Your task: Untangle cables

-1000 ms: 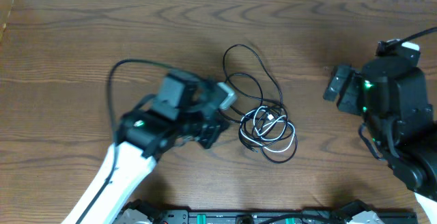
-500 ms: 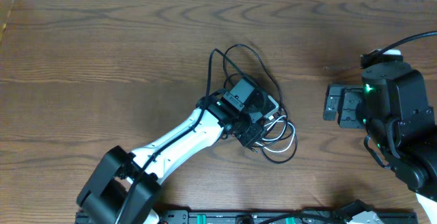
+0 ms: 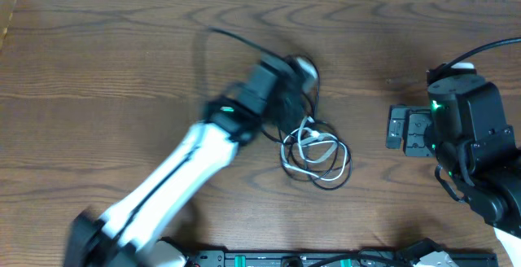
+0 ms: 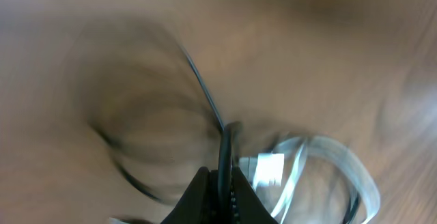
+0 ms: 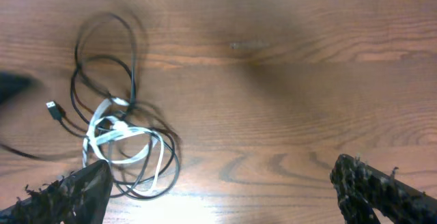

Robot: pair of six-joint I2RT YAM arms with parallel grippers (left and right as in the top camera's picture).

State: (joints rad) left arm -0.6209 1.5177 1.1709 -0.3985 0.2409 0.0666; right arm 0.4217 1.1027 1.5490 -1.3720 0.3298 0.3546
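The cables (image 3: pixel 316 149) lie tangled at mid-table: black loops wound round a white cord (image 5: pixel 117 139). My left gripper (image 3: pixel 286 104) hovers over the far side of the tangle and is blurred by motion. In the left wrist view it (image 4: pixel 224 183) is shut on a thin black cable (image 4: pixel 205 101), with the white cord (image 4: pixel 328 157) just to its right. A small plug (image 5: pixel 53 108) sticks out of the tangle's left side. My right gripper (image 3: pixel 393 129) stands open to the right of the cables, apart from them, with nothing between its fingers (image 5: pixel 382 190).
The table is brown wood (image 3: pixel 122 63). A thick black cable (image 3: pixel 232 39) from the left arm arcs over the far side. The right arm's body (image 3: pixel 468 129) fills the right edge. A black rail (image 3: pixel 285 259) runs along the front edge.
My left gripper came down on the tangle, shut on a black cable and swung toward the far side with it. The wide black loop has been drawn in. The right arm barely moved.
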